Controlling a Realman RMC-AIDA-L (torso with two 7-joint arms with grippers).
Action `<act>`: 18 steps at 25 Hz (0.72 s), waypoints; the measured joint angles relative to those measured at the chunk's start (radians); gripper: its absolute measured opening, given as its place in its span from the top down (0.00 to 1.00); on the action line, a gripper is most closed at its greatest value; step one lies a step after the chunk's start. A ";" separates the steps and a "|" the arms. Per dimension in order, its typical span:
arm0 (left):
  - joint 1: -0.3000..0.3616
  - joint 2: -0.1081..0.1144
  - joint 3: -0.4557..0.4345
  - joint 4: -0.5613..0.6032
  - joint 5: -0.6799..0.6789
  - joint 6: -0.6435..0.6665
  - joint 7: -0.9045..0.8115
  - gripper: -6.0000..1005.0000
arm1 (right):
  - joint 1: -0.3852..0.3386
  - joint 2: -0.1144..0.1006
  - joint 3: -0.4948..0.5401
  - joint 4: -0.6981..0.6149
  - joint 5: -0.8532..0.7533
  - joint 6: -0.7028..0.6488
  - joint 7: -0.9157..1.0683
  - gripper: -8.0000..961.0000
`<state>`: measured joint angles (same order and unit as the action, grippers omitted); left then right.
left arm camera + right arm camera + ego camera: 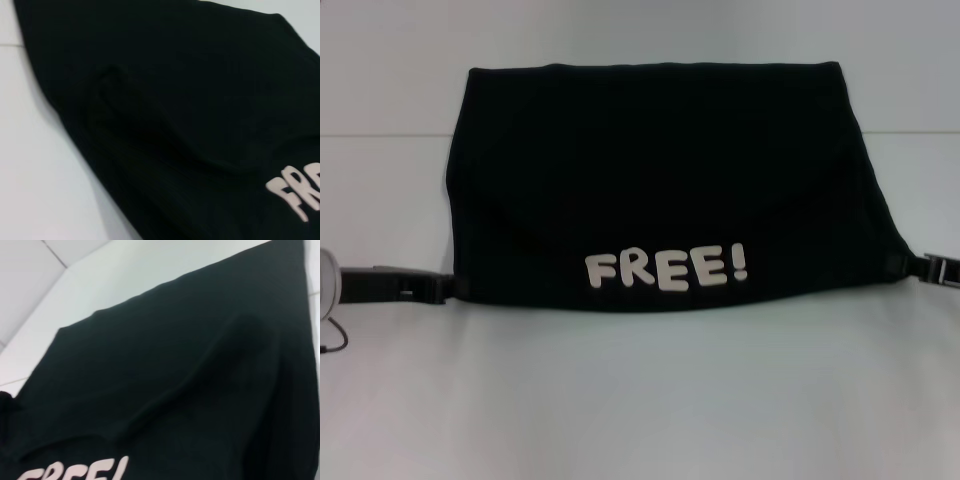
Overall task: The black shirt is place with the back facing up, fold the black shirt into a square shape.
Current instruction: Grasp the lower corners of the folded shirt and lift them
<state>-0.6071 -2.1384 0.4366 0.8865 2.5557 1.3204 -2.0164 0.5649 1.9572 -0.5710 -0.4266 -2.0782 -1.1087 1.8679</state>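
White table (pixel 640 400), black shirt (pixel 660 180) (FREE! print)

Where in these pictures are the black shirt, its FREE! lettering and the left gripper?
black shirt (pixel 660 170): head view, middle of the fabric.
FREE! lettering (pixel 667 268): head view, middle letters.
left gripper (pixel 448 288): head view, tip at the shirt's near left corner.

The worktop (pixel 640 400) is white and smooth. A thin line (pixel 380 135) runs across it far back, like a seam. In the right wrist view, two thin lines cross the white top near a corner. A thin dark cable (pixel 334 338) curls at the left edge.
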 joint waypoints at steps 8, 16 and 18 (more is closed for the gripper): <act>0.026 0.000 -0.056 0.008 -0.002 0.228 0.110 0.98 | -0.111 0.011 0.029 -0.048 0.007 -0.199 -0.122 0.96; 0.074 -0.002 -0.066 0.022 0.010 0.411 0.174 0.98 | -0.216 -0.006 0.055 -0.084 0.004 -0.354 -0.206 0.96; 0.089 -0.002 -0.067 0.041 0.012 0.452 0.182 0.98 | -0.238 -0.013 0.057 -0.088 0.003 -0.384 -0.224 0.96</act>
<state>-0.5179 -2.1404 0.3695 0.9277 2.5673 1.7723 -1.8345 0.3264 1.9444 -0.5143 -0.5149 -2.0752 -1.4928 1.6438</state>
